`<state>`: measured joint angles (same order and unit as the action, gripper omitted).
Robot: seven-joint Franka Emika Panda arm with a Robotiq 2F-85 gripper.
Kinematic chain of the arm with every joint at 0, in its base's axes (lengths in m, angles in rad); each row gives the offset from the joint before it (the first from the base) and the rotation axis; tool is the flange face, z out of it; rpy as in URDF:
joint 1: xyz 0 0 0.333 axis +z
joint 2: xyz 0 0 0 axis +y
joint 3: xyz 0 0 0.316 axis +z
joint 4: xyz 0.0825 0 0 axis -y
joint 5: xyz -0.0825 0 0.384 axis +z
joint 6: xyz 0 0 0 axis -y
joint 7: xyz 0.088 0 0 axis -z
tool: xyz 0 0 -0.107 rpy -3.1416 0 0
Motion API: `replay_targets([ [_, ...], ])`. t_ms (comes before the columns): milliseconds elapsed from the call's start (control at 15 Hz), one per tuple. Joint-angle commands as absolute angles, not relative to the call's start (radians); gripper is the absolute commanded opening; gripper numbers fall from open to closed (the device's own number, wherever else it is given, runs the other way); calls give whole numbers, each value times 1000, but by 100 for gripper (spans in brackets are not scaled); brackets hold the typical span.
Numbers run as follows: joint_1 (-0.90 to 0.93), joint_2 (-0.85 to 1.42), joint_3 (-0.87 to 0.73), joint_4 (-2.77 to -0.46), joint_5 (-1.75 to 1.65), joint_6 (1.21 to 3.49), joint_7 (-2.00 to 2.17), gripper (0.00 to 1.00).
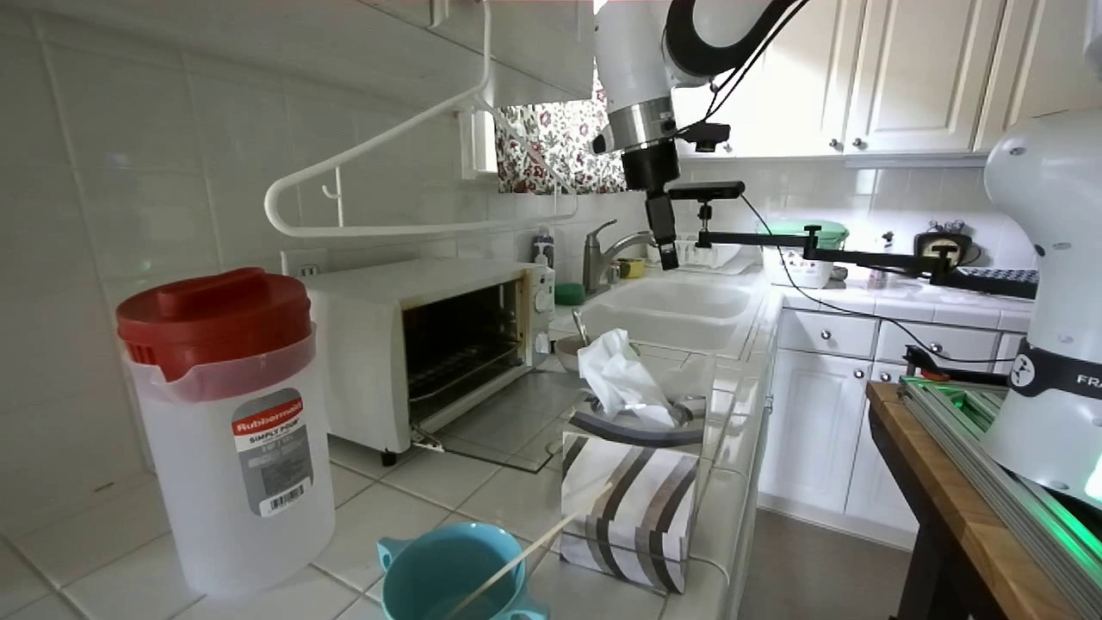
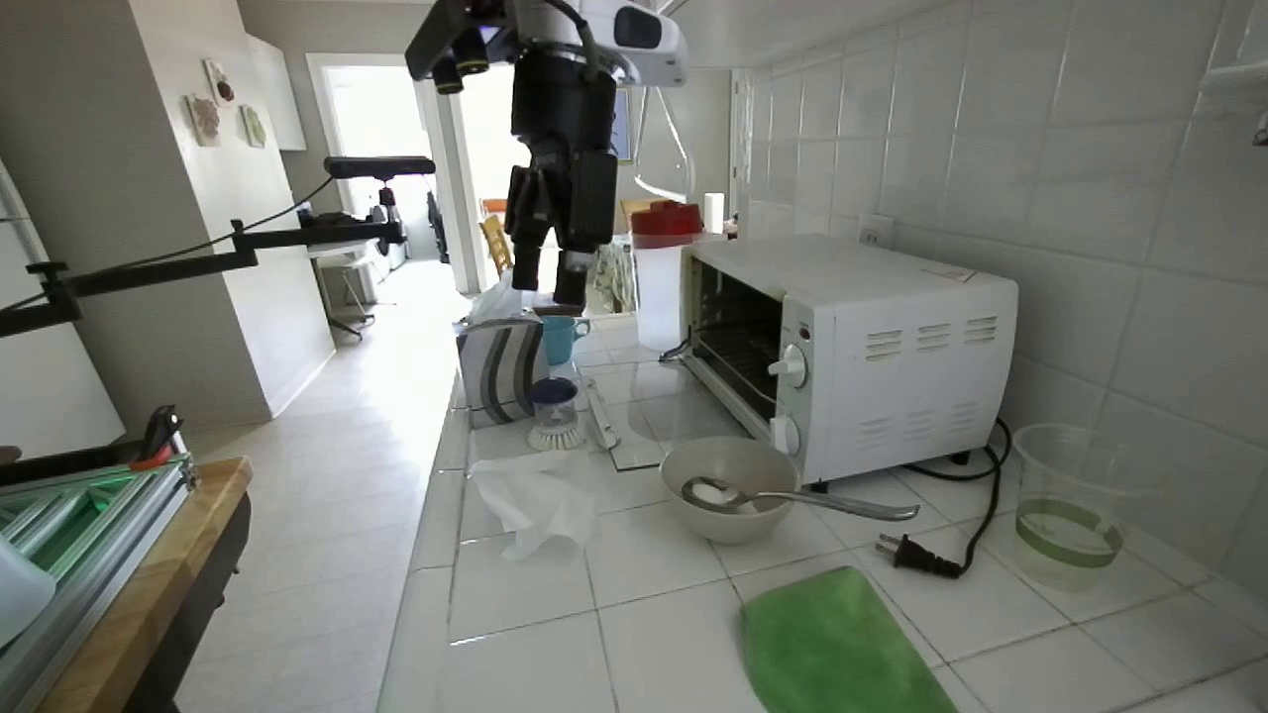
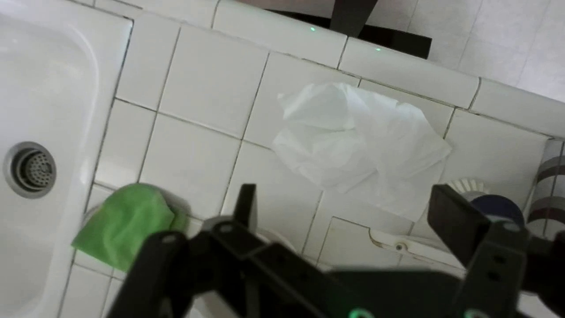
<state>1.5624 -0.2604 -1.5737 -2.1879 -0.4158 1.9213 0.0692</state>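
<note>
My gripper (image 3: 344,194) stands open with nothing between its fingers, high above the tiled counter. In an exterior view the gripper (image 2: 548,287) points downward. A crumpled white tissue (image 3: 366,141) lies flat on the tiles just beyond the fingertips in the wrist view; the tissue (image 2: 535,505) also shows in an exterior view. By the right finger is a scrub brush with a dark blue top (image 3: 499,207), partly hidden. The grey bowl (image 2: 728,465) holds a metal spoon (image 2: 822,503); in the wrist view the gripper mostly covers the bowl. A green cloth (image 3: 128,221) lies left, near the sink.
A white toaster oven (image 2: 901,347) stands against the wall, its glass door folded down. Behind the brush is a striped tissue box (image 2: 500,366). Around are a red-lidded pitcher (image 1: 232,448), a turquoise cup (image 1: 456,568), a clear container (image 2: 1070,505) and the sink (image 3: 48,110).
</note>
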Motion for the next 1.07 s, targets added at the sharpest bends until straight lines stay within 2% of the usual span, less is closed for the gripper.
replay_targets([
  [0,1629,-218,-1627,-2175,-372,1895,202,100],
  [800,1660,-246,-1659,-2201,-347,2100,361,100],
  [1000,1651,-230,-1647,-2197,-356,2092,344,100],
])
